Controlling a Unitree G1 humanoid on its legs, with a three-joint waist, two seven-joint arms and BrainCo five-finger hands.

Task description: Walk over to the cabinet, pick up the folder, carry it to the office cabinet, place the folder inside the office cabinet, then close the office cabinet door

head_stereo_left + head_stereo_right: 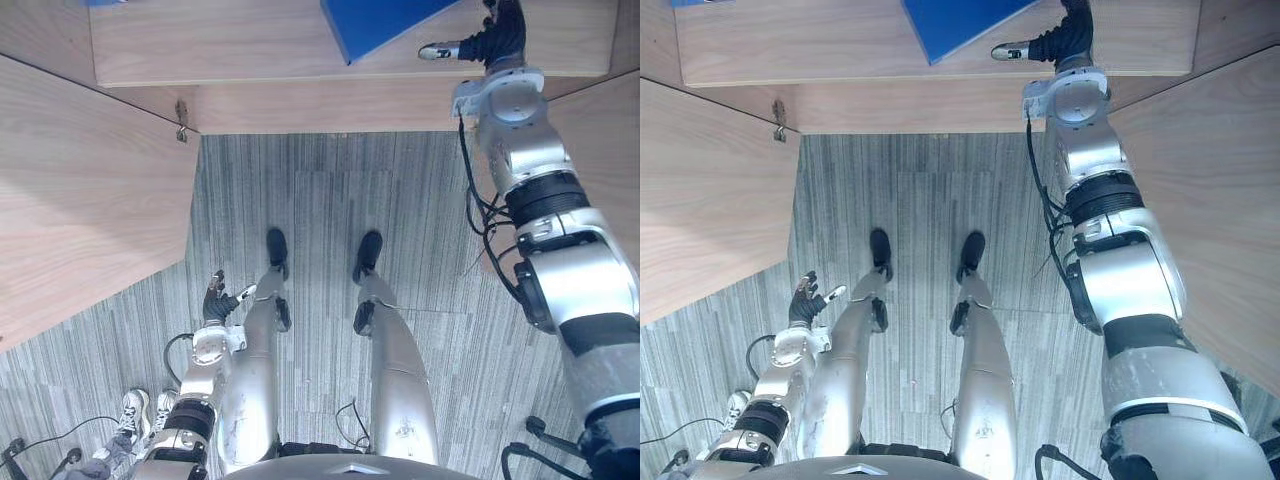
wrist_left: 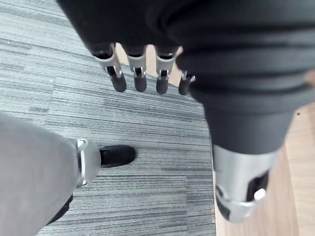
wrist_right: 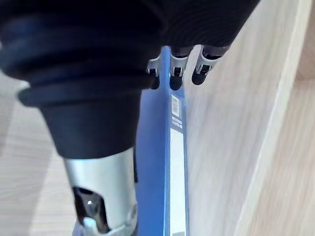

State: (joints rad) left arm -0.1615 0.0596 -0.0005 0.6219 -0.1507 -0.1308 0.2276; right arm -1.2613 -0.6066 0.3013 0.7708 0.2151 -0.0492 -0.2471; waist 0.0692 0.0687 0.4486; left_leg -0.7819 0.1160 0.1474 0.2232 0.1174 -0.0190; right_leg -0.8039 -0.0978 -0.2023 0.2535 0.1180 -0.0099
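1. The flat blue folder (image 1: 380, 25) lies on the pale wooden shelf (image 1: 250, 50) inside the cabinet. One corner points toward the shelf's front edge. In the right wrist view its spine runs edge-on, carrying a long white label (image 3: 177, 147).
2. The right hand (image 1: 500, 40) reaches in over the shelf just beside the folder. Its fingers (image 3: 174, 81) look straight and loose, with the tips at the folder's edge, and its thumb (image 1: 437, 50) is spread sideways, with bare wood between it and the folder. The hand is wide and clamps nothing; whether the fingertips touch the folder I cannot tell.
3. The folder's weight rests on the shelf, not in the hand. My judgement is that it is set down inside rather than carried.
4. The wooden door leaf (image 1: 80, 200) on the robot's left stands swung open on its small metal hinge (image 1: 181, 120), leaving room for the arm. Another wooden panel (image 1: 1210, 200) flanks the right side. Closing the door is not yet done.
5. The left hand (image 1: 216, 300) hangs low over the grey striped carpet (image 1: 320, 200), fingers relaxed and empty, clear of the door.
6. A person's white shoes (image 1: 135, 410) stand behind, to the left.
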